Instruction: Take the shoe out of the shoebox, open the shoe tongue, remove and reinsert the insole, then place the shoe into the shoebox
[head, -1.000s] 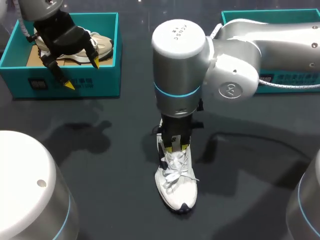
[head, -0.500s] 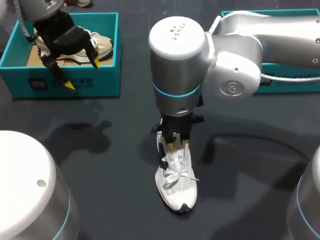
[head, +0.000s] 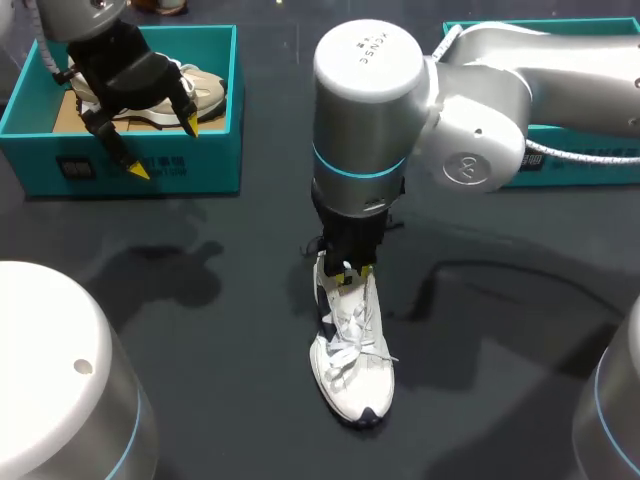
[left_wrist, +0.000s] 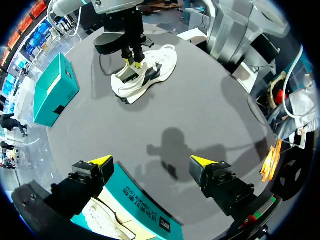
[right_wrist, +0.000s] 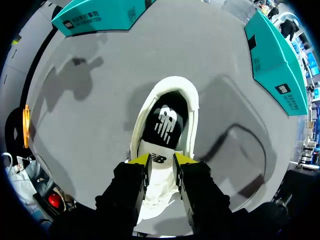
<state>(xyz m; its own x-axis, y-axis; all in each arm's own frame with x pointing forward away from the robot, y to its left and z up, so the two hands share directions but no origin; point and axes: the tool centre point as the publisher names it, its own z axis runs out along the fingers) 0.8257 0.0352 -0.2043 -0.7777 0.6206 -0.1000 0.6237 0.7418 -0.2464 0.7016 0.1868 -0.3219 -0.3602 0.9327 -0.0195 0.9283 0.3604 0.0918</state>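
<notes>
altogether two shoes (head: 352, 352) (head: 207, 88), two teal boxes (head: 212, 160) (head: 600, 173)

Open table (head: 200, 330) lies on both sides of the shoe (head: 355, 365) and past its toe, so those parts are easy to reach. The right arm (head: 365, 120) stands over its heel end and blocks it from above. The left box (head: 215, 160) holds another shoe (head: 205, 88), with the left gripper (head: 164, 148) over its front wall.

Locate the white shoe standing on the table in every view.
Head view: shoe in the lower middle, toe toward the camera.
Left wrist view: shoe far ahead across the table.
Right wrist view: shoe directly beneath the right gripper.
Shared landmark: the right gripper at the shoe's tongue.
</notes>
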